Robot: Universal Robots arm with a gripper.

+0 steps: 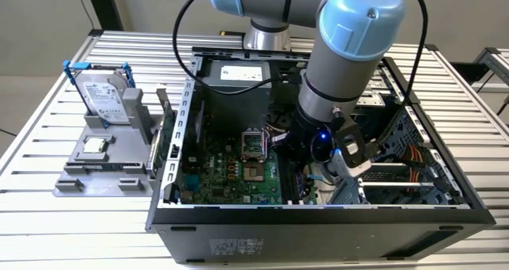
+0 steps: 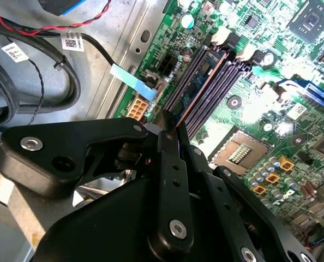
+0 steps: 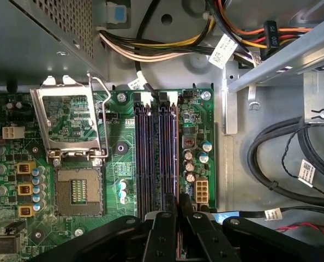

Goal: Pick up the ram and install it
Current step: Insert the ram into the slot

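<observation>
Gripper [image 2: 175, 134] fingers [image 3: 165, 232] closed on ram [image 2: 203, 87], thin board edge-on between them, seated along motherboard slot [image 3: 151, 158], lower centre frame.

A ribbed metal table [image 1: 71, 222] of long silvery slats spans the exterior view from 9 o'clock to 3 o'clock. Behind it, at 12 o'clock, stands a plain beige wall [image 1: 151, 5] with 1 dark upright post [image 1: 106, 6]. At 3 o'clock, 1 more slatted table [image 1: 497, 58] edges in.
</observation>
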